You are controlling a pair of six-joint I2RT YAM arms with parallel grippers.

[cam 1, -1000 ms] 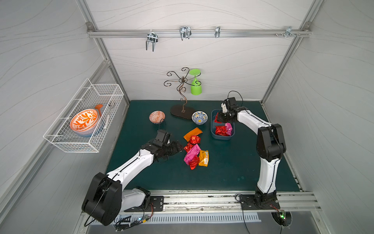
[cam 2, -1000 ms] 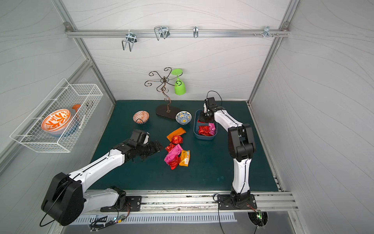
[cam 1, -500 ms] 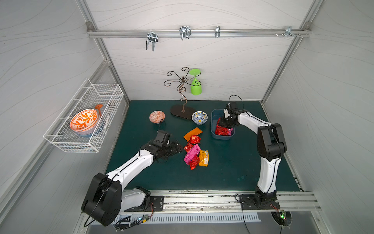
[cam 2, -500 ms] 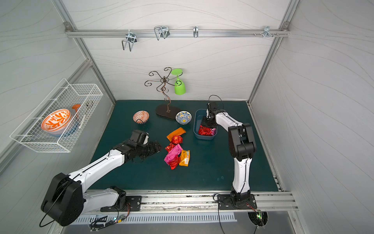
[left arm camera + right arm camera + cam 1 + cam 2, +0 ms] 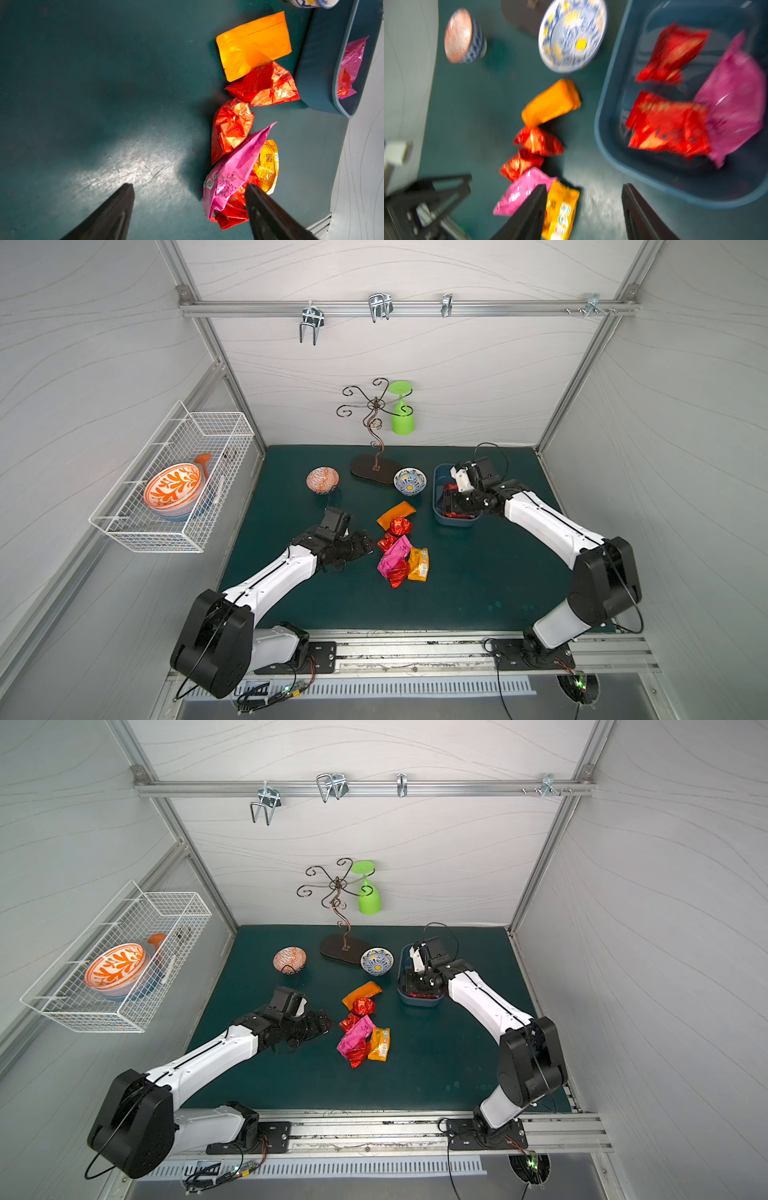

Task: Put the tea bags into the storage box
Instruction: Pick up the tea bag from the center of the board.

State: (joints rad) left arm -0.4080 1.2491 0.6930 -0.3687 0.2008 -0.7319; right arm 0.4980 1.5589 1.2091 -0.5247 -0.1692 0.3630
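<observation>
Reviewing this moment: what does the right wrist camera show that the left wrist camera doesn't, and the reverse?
Only the right wrist view: the red-patterned bowl, the stand's dark base, two red packets on the storage box floor, and the right gripper, open and empty. Only the left wrist view: a red packet tucked under the pink packet, plus the left gripper plainly open. Both: the orange packet, two crumpled red ones beside it, the yellow packet, and a magenta packet in the box.

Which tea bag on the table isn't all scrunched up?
The plain orange tea bag, at the row's end toward the blue-and-yellow bowl. It lies flat; the others are crinkled.
</observation>
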